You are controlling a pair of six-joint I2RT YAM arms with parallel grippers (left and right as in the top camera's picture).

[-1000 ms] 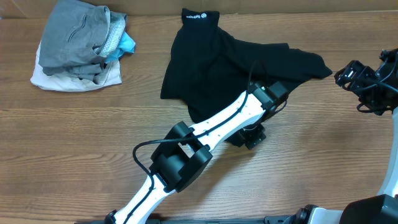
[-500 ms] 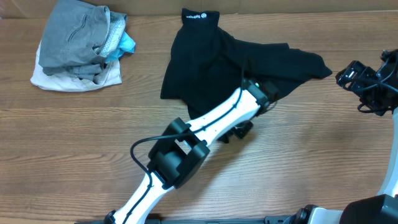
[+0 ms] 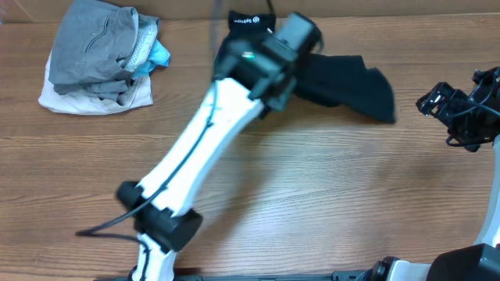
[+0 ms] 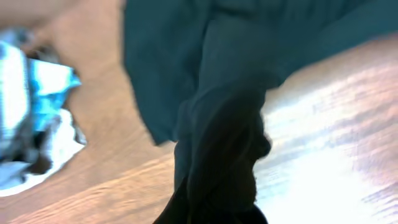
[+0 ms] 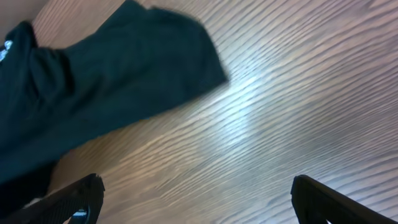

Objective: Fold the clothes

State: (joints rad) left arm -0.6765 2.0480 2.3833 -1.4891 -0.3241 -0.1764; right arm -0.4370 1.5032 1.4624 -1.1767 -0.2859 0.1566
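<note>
The left arm (image 3: 195,148) stretches in a long diagonal from the table's (image 3: 336,187) 7 o'clock edge up to 12 o'clock, its wrist tipped over the black shirt (image 3: 344,82). The left gripper (image 3: 291,37) is clamped tight; the wrist view is blurred, but a bunched fold of shirt seems pinched in it and rises straight at the lens. The shirt lies from 12 to 1 o'clock, its printed collar (image 3: 244,19) at the far edge and the arm covering its middle. The right gripper (image 5: 196,199) hangs at 3 o'clock, spread wide and holding nothing, just beside the shirt's loose corner. A pile of grey, white and blue clothes (image 3: 98,58) sits at 10 o'clock.
</note>
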